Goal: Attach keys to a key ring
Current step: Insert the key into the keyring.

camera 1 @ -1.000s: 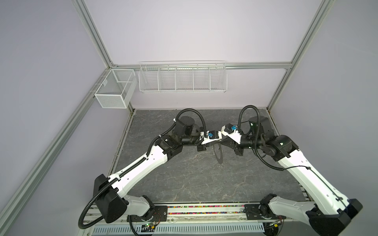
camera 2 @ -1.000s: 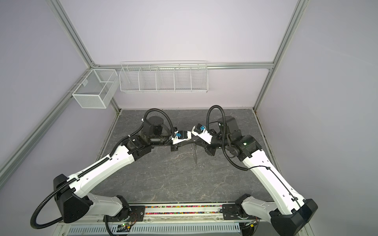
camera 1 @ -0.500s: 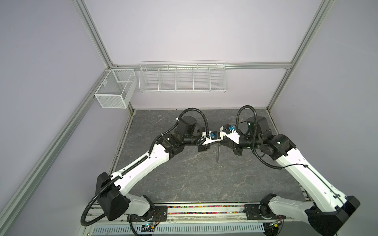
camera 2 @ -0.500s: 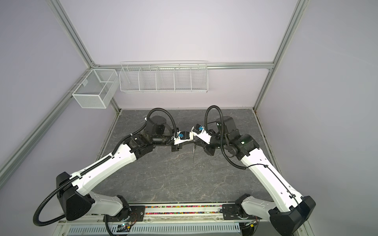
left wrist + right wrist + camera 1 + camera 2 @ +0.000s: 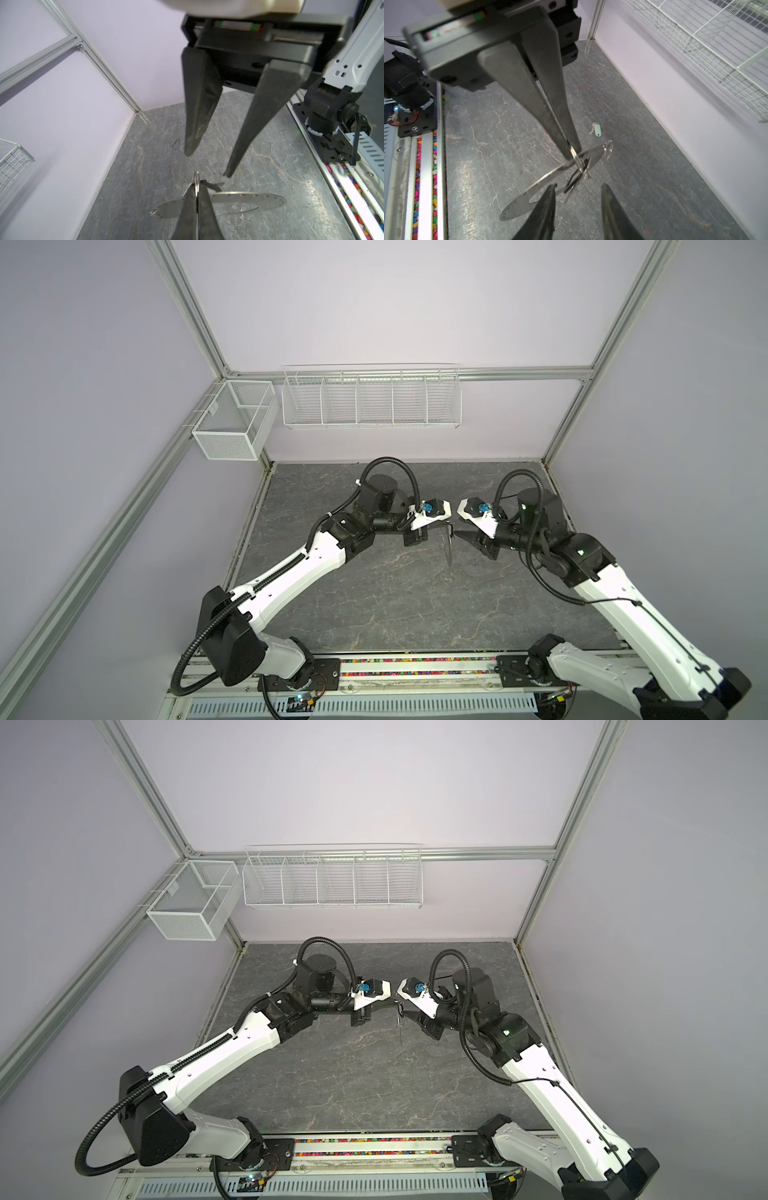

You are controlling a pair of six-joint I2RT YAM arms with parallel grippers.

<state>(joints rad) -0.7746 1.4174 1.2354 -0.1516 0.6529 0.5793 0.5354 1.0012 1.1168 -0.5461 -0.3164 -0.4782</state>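
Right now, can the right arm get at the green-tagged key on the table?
Probably, though not straight on. The right gripper is open, and the green-tagged key lies uncovered. But the left gripper, shut on the key ring, hangs between them, so the arm would likely need to skirt it.

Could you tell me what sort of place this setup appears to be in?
Likely a robot lab test cell: plain lilac panels in an aluminium frame, wire baskets hung on the back wall, and two white arms bolted to a rail.
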